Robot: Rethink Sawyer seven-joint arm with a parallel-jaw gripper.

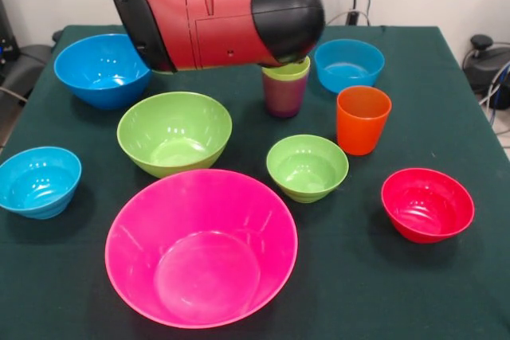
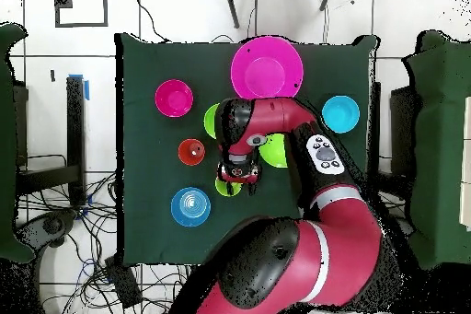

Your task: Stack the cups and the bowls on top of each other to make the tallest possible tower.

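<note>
I see my arm (image 1: 215, 17) hanging low over the back of the table, hiding its gripper (image 2: 238, 171) in the front view, but the jaws stand open. No tower exists yet: the pink bowl (image 1: 202, 248) and the other bowls sit apart, and only the lime cup (image 1: 288, 69) is nested in the purple cup (image 1: 284, 93), beside the orange cup (image 1: 362, 119). I judge a blind descent could topple those cups.

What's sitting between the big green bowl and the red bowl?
The small green bowl lies between the big green bowl and the red bowl, seen in the front view.
</note>
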